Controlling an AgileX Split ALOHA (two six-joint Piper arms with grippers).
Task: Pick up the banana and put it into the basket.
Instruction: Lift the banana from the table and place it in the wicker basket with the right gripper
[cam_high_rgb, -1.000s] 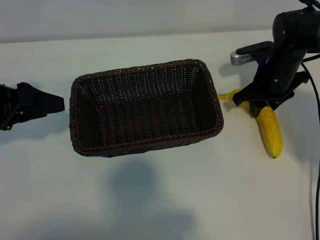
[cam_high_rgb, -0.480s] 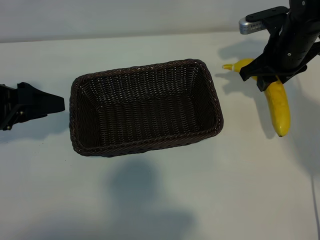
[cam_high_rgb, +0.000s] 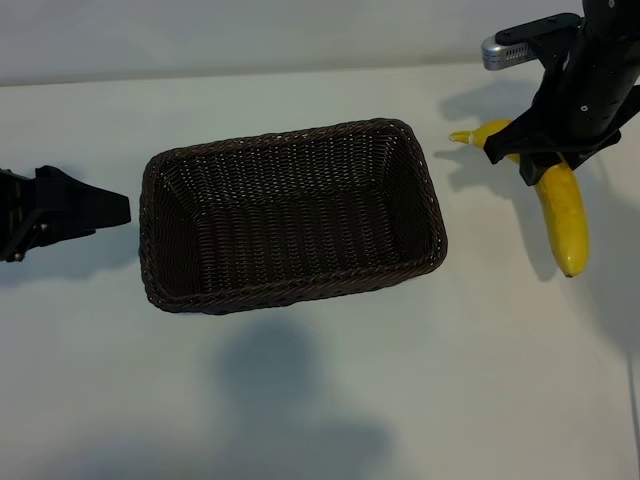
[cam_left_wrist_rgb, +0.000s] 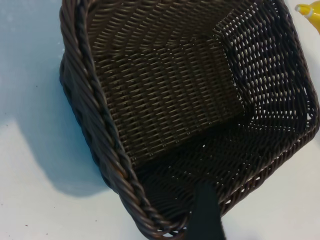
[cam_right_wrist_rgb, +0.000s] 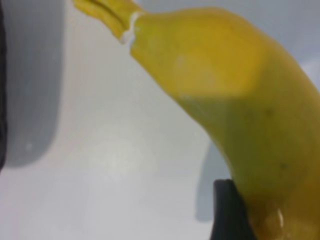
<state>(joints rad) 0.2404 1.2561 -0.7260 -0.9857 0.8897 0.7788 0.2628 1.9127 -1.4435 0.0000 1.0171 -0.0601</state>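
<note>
1. Left gripper (cam_high_rgb: 105, 208) sits parked at the far left, jaws spread wide, nothing in them.
2. Basket (cam_high_rgb: 290, 215) in the middle, on a plain white table (cam_high_rgb: 320, 400).
3. Right gripper (cam_high_rgb: 540, 155) has the banana (cam_high_rgb: 562, 210) clamped, lifted up right of the basket.

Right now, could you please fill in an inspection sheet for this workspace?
Surface: white table, bare apart from the job's things, with shadows on it.
Job's things: dark wicker basket at centre, nothing in it; banana to its right, off the table, stem toward the basket.
Clutter: nothing seen.
Grippers: right gripper closed on the banana around its middle; left gripper open, parked left of the basket, apart from it.
Cables: a thin black one by the right arm.
Surroundings: pale wall behind the table.
</note>
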